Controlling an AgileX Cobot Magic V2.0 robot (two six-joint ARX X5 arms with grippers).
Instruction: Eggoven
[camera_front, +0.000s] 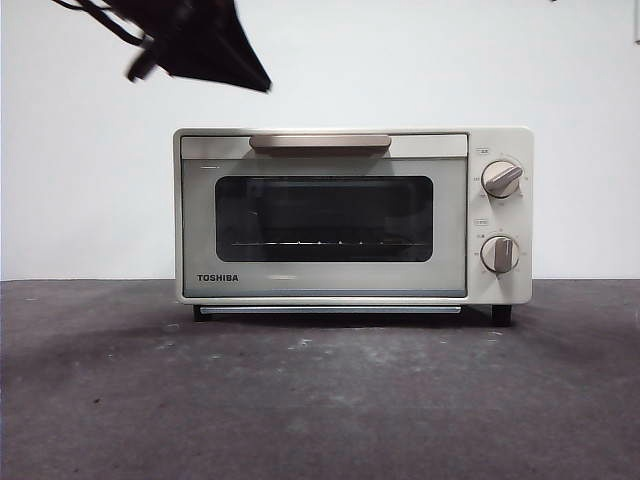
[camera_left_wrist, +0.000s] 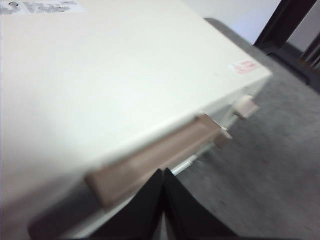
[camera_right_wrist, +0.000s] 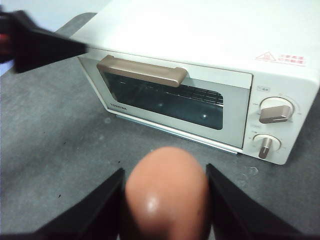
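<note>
The cream TOSHIBA toaster oven (camera_front: 352, 282) stands mid-table with its dark glass door closed and its tan handle (camera_front: 320, 142) along the top. My left gripper (camera_front: 262, 84) hangs above the oven's top left corner. In the left wrist view its jaws (camera_left_wrist: 163, 175) are pressed shut with nothing between them, just above the handle (camera_left_wrist: 155, 155). My right gripper (camera_right_wrist: 164, 170) is shut on the reddish-brown egg (camera_right_wrist: 167, 195), held above the table in front of the oven (camera_right_wrist: 200, 30). The front view shows neither the egg nor the right gripper.
Two knobs (camera_front: 501, 179) (camera_front: 498, 253) sit on the oven's right panel. Dark grey tabletop (camera_front: 320, 400) stretches in front of the oven. A white wall stands behind it. The left arm (camera_right_wrist: 35, 45) shows dark beside the oven's left top corner in the right wrist view.
</note>
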